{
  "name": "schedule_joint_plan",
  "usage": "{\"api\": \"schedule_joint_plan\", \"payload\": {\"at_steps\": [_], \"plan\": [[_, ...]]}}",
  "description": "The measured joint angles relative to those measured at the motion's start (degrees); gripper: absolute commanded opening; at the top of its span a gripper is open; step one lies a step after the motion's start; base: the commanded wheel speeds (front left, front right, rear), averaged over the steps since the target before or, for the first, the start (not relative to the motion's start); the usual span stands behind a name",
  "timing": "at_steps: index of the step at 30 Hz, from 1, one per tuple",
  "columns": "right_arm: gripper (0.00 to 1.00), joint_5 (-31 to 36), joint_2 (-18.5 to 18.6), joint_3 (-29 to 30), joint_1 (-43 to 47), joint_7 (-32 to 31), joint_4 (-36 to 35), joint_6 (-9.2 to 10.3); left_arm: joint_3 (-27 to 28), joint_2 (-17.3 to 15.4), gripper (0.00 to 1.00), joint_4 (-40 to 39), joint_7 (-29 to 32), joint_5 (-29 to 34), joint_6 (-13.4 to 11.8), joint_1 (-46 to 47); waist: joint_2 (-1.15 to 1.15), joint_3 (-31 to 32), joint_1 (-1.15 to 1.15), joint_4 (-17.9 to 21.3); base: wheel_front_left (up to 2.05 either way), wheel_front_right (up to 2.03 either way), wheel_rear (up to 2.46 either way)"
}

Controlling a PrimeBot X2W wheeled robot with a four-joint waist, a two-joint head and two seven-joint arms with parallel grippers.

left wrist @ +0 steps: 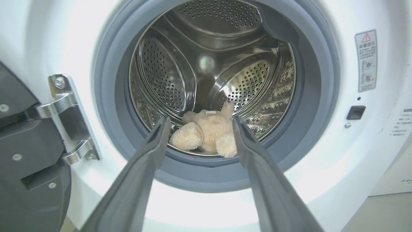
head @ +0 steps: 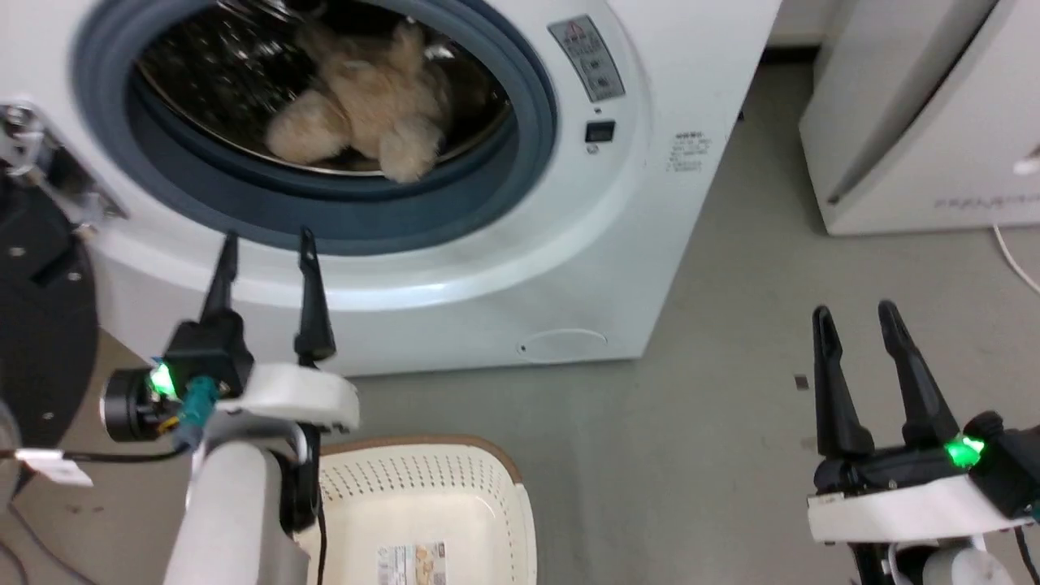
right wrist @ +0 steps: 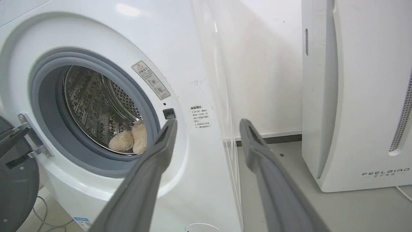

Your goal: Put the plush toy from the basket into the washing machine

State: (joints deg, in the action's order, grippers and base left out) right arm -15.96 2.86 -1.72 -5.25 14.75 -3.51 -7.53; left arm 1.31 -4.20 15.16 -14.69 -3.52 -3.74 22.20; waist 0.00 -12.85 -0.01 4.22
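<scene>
Toy is in. The fluffy cream-beige plush toy (left wrist: 206, 133) lies on the floor of the shiny perforated steel drum (left wrist: 206, 48), just behind the front lip of the large white front-loading washing machine (head: 487, 268). The cream-white perforated plastic basket (head: 496, 479) with the brown rim sits on the floor below the opening, with nothing in the part you can see.

Left gripper (head: 268, 238): fingers spread, holding nothing, tips just outside the grey rubber ring (head: 325, 219). Right gripper (head: 853, 310): also spread and empty, low and well off to the right, facing the gap by the plain white appliance (head: 918, 122).

Step in hand, as I read it: clear the left arm away.
- Back it straight out along its own finger line, with no sideways sweep.
- Mind the black-framed round door (head: 41, 325) and its hinge, close on the left.
- Keep the fingers parted so the fur cannot snag.
- One limb sits near the lip. You may want it nudged deeper before any door closing.

Orientation: two rounded limbs point toward the opening. The body runs back into the drum, so the long axis is roughly front to back, slightly skewed. The small white tag shows on the far part. The face isn't visible, so I can't say whether it lies face up or down.
</scene>
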Motion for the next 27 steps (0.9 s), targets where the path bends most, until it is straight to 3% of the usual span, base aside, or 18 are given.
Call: {"api": "schedule_joint_plan", "payload": {"at_steps": [13, 24, 25, 27], "plan": [[1.0, 2.0, 0.0, 2.2, 7.6, 0.0, 3.0, 0.0, -3.1, 0.9, 1.0, -3.1, 0.0, 1.7, -0.2, -15.2, 0.0, 10.2, 0.0, -4.4, 0.0, 0.0, 0.0], [1.0, 1.9, 0.0, 2.3, 10.0, 0.0, 3.9, 0.0, -3.5, 1.1, 1.0, -4.4, 0.0, 1.8, -0.1, -20.4, 0.0, 12.6, 0.0, -5.4, 0.0, 0.0, 0.0], [0.0, 1.9, 0.0, 2.3, 10.1, 0.0, 4.0, 0.0, -3.5, 1.1, 0.0, -4.4, 0.0, 1.8, -0.1, -20.5, 0.0, 12.6, 0.0, -5.5, 0.0, 0.0, 0.0], [0.0, 1.9, 0.0, 2.3, 10.1, 0.0, 4.0, 0.0, -3.5, 1.1, 0.0, -4.4, 0.0, 1.8, -0.1, -20.5, 0.0, 12.7, 0.0, -5.5, 0.0, 0.0, 0.0]]}}
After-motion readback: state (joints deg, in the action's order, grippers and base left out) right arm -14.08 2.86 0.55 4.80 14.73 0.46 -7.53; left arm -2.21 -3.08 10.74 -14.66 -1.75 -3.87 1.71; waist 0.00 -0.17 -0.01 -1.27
